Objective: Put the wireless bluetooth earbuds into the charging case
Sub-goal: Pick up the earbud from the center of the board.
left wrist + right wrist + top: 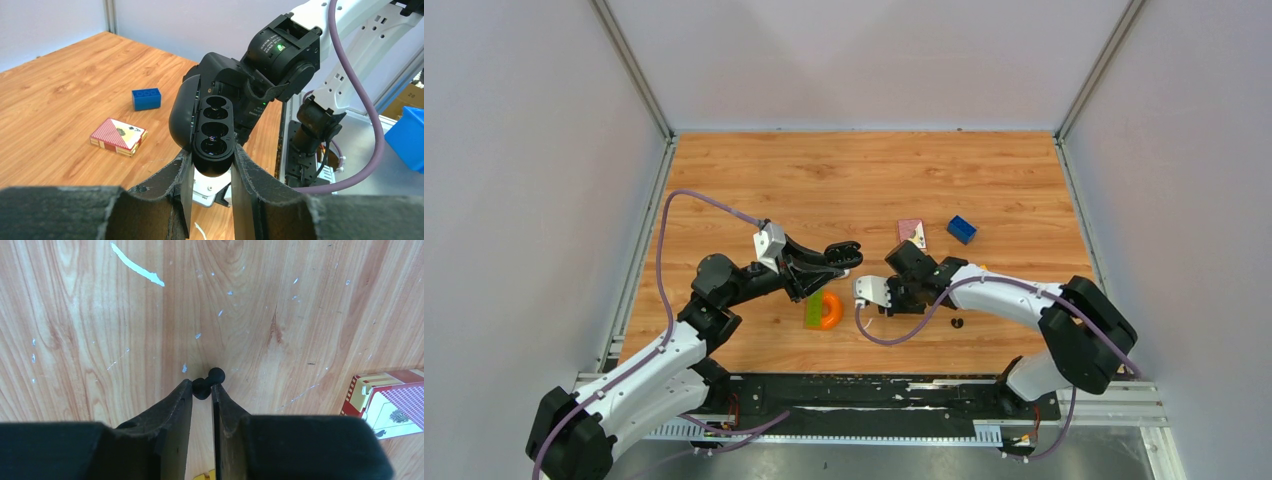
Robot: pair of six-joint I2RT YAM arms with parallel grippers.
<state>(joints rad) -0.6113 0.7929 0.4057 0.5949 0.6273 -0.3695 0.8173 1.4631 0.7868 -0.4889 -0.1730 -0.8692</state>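
While low over the table (100,315), right gripper (201,390) around black earbud (208,382).

The table (75,315) looks scuffed wood, charging case (182,117) glossy plastic, earbud (207,381) matt.

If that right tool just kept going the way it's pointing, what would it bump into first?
The small black earbud sitting right at the right tool's tips, lying on the wooden table; the wood comes directly behind it. Whether the tips already pinch it is unclear.
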